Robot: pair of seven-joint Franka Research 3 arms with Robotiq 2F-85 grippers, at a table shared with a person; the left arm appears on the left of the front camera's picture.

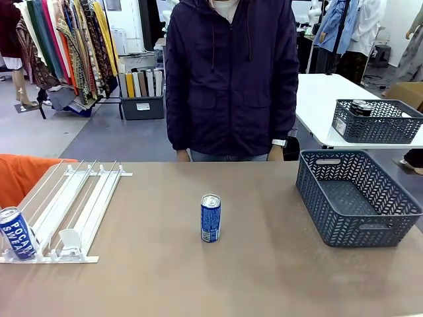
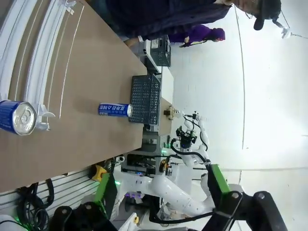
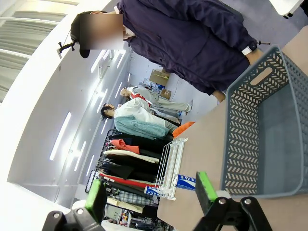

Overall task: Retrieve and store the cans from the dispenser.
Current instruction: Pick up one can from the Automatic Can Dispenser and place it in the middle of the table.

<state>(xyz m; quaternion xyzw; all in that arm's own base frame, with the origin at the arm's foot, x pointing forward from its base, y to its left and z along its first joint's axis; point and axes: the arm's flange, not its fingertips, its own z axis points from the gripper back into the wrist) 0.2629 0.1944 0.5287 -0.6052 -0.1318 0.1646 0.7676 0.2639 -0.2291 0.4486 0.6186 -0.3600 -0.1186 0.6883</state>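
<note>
1. Both grippers hang empty. The left gripper [image 2: 163, 192] has its jaws spread wide with nothing between them, and so does the right gripper [image 3: 150, 197].
2. We share the counter [image 1: 264, 271] with a person [image 1: 231, 79] standing at its far edge, so a long reach could crowd them.
3. We judge the grey basket [image 1: 317, 191] tall-walled, so a can carried low could strike its rim.
4. We expect the dispenser [image 1: 73, 205] to be light, and dragging a can over its front lip could shift the whole rack.
5. One blue can [image 1: 16, 232] leans at that lip, and a second blue can [image 1: 210, 218] stands upright alone mid-counter. An off-centre squeeze could tip either one and send it rolling.
6. Both wrists are rolled sideways and held up and back from the counter. The left looks toward the dispenser, the right toward the basket.
</note>
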